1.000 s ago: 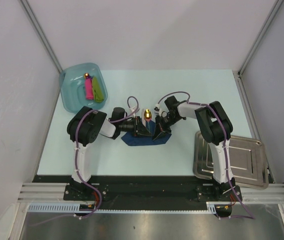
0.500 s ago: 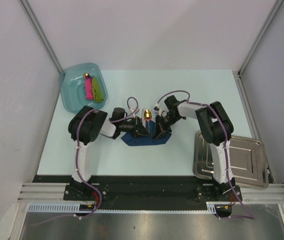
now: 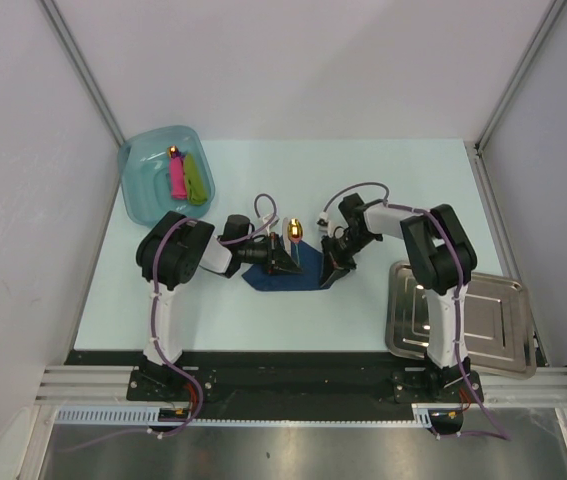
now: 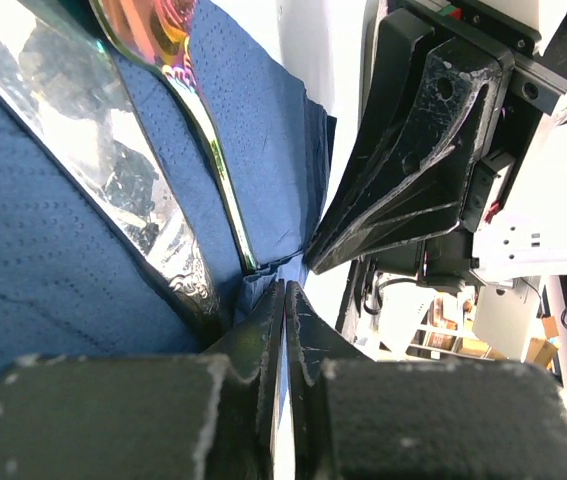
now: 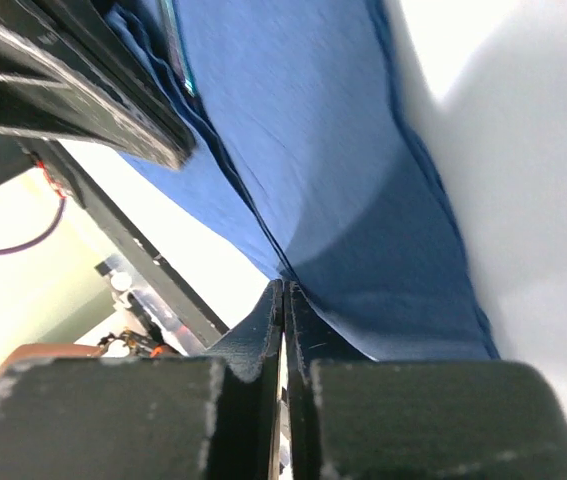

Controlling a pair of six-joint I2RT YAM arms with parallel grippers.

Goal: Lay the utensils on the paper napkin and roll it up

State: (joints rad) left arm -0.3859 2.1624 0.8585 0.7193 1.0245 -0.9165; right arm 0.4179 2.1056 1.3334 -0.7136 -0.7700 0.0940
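Paper napkin (image 3: 275,281) (image 4: 263,130) (image 5: 313,130) — navy sheet, mid-bench. Utensils (image 3: 294,232) (image 4: 133,190) — shiny pieces lying on it, toward its 12 o'clock edge. Left jaws, reaching in from 9 o'clock: clenched on a napkin fold. Right jaws, at 3 o'clock: clenched on nothing, at the napkin's edge. Teal tub (image 3: 148,190): bench's 10 o'clock corner.

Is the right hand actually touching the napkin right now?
Touching. In the right wrist view the right hand is shut on nothing, the paper napkin's blue edge running beneath the fingertips.
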